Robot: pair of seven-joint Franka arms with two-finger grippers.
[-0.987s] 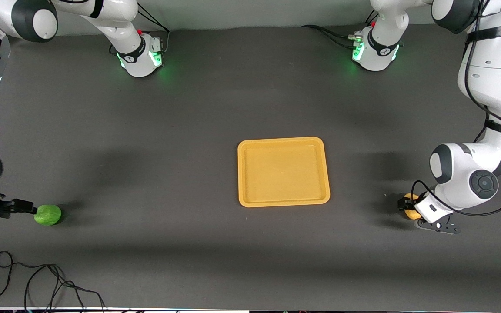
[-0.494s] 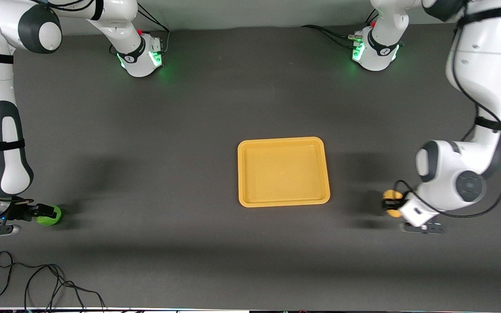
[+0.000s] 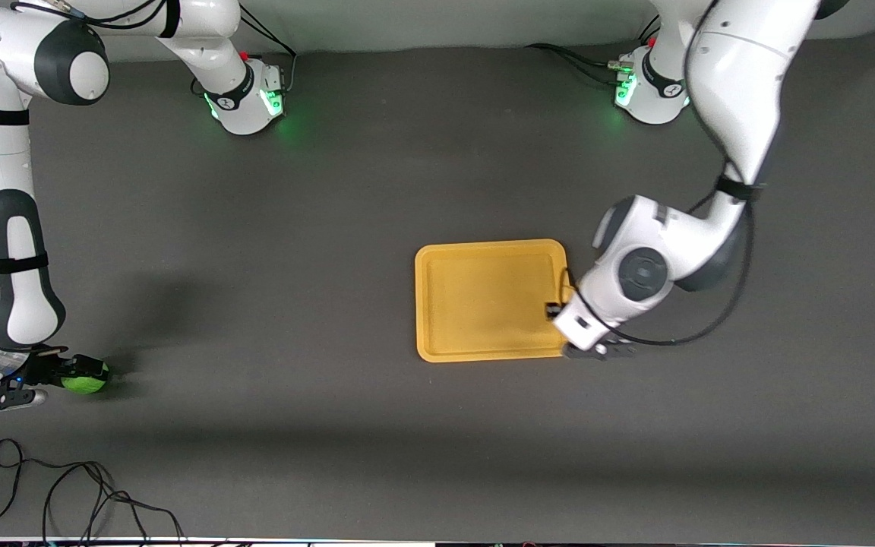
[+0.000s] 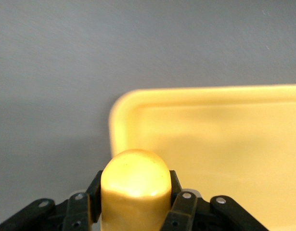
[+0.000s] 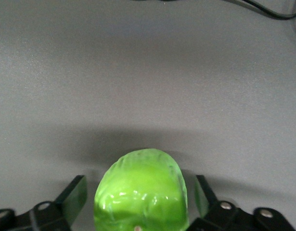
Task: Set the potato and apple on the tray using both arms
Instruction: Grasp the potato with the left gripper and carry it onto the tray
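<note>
The yellow-orange tray [image 3: 475, 296] lies mid-table. My left gripper [image 3: 553, 310] is over the tray's edge at the left arm's end and is shut on the potato [image 4: 135, 185]. Its fingers [image 4: 175, 185] press both sides of the potato. In the front view the wrist hides the potato. The tray's corner shows below it in the left wrist view [image 4: 225, 139]. The green apple [image 3: 92, 380] rests on the table at the right arm's end. My right gripper [image 3: 82, 372] is low around the apple [image 5: 140, 192], open, with its fingers [image 5: 75, 195] standing apart from the apple's sides.
A loose black cable [image 3: 65, 494] lies on the table near the front edge at the right arm's end. The arm bases with green lights [image 3: 247, 99] [image 3: 650, 91] stand along the table's back edge.
My left gripper has carried the potato from the left arm's end of the table to over the tray's edge. My right gripper has come down around the apple.
</note>
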